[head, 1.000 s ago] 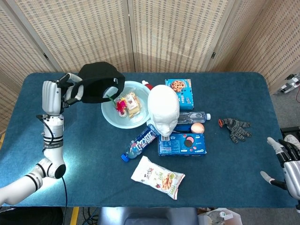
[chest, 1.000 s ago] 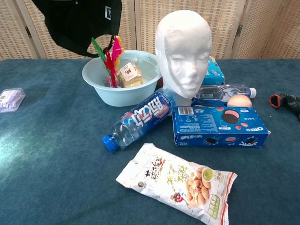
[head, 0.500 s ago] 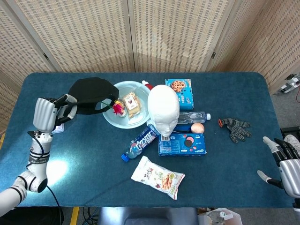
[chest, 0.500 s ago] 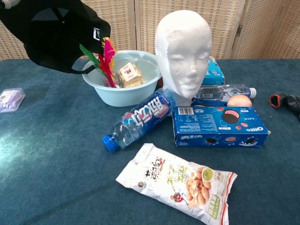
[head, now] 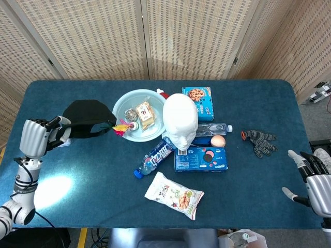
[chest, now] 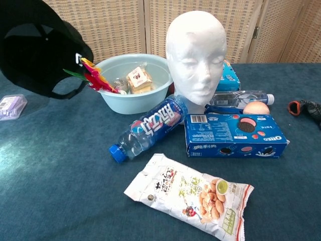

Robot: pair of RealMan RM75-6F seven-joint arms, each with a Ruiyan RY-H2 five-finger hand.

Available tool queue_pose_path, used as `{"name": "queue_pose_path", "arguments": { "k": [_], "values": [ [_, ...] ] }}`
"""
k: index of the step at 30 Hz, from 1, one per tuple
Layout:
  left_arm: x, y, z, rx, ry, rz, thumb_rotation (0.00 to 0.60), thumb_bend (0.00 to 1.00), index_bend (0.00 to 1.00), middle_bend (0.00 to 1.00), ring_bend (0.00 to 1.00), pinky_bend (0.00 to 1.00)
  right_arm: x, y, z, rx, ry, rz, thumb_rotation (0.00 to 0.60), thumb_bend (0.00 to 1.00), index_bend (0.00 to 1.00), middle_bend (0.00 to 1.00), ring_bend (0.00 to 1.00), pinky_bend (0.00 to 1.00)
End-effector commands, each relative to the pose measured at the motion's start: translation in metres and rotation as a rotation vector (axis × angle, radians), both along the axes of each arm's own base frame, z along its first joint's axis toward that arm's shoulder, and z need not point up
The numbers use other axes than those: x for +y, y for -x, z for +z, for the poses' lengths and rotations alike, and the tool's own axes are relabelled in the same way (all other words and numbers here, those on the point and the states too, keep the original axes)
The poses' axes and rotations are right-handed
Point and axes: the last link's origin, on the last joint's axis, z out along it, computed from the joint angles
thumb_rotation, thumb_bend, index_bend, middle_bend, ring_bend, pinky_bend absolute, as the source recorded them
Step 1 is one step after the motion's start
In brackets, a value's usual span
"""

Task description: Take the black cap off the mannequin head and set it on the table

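Note:
The black cap [head: 87,118] hangs in the air at the table's left, gripped by my left hand [head: 35,137] at its left edge. In the chest view the cap [chest: 37,47] fills the upper left corner; the hand is out of that frame. A feathered toy [chest: 93,78] sticks out from the cap's strap, over the bowl's rim. The white mannequin head [head: 180,120] stands bare in the middle of the table, also plain in the chest view [chest: 196,54]. My right hand [head: 314,178] is open at the table's right front edge, fingers spread, holding nothing.
A light blue bowl [head: 122,106] with snacks stands left of the head. A water bottle [head: 153,157], Oreo box [head: 201,158], snack bag [head: 174,195], egg [head: 217,140], cookie box [head: 198,98] and a dark glove [head: 260,141] lie around. A small purple case [chest: 11,106] sits under the cap.
My left hand has carried the cap leftward and lower, away from the bowl toward the table's left edge. The feathered toy has come along, tilted out over the bowl's rim. The right hand barely moved.

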Motion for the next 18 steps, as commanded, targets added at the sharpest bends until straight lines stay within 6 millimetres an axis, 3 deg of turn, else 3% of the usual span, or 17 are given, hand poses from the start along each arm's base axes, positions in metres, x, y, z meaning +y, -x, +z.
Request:
{"name": "queue_pose_path", "arguments": {
  "k": [1, 18],
  "values": [
    [-0.005, 0.003, 0.005, 0.012, -0.011, 0.000, 0.600, 0.56, 0.66, 1.00, 1.00, 1.00, 0.000, -0.001, 0.000, 0.000, -0.001, 0.003, 0.600, 0.13, 0.09, 0.21, 0.11, 0.16],
    [-0.025, 0.029, -0.012, 0.115, 0.056, 0.028, 0.600, 0.56, 0.66, 1.00, 1.00, 1.00, 0.000, -0.004, -0.002, 0.001, -0.006, 0.009, 0.600, 0.13, 0.09, 0.21, 0.11, 0.16]
  ]
}}
